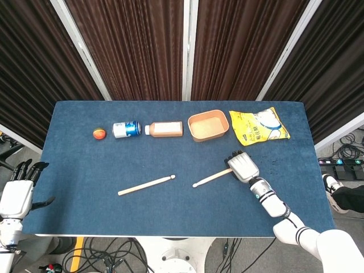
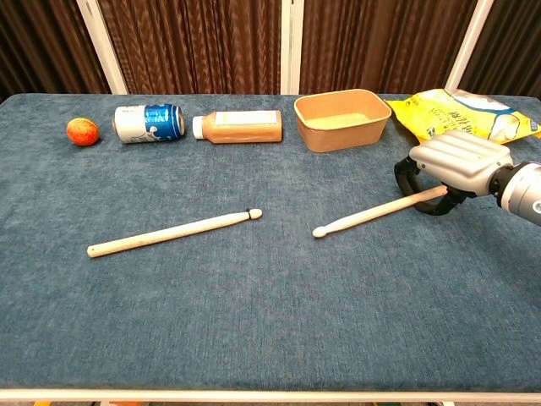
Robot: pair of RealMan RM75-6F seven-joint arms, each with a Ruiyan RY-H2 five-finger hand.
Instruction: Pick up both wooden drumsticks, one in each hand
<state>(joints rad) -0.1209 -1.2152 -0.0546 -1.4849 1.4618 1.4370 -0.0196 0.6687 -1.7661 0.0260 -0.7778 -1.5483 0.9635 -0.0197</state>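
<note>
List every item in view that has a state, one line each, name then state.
Right drumstick: lying on the table, butt end under the right hand.
Left drumstick: lying flat, untouched.
Right hand: fingers curled around the drumstick's butt end.
Left hand: off the table's left edge, fingers apart, holding nothing.
Can: on its side.
Bottle: on its side, capped.
Bowl: upright, looks empty.
Snack bag: lying flat.

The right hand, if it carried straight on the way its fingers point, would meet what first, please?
Most likely the tan bowl: the right hand points toward the table's far side and slightly left, though depth is unclear.
</note>
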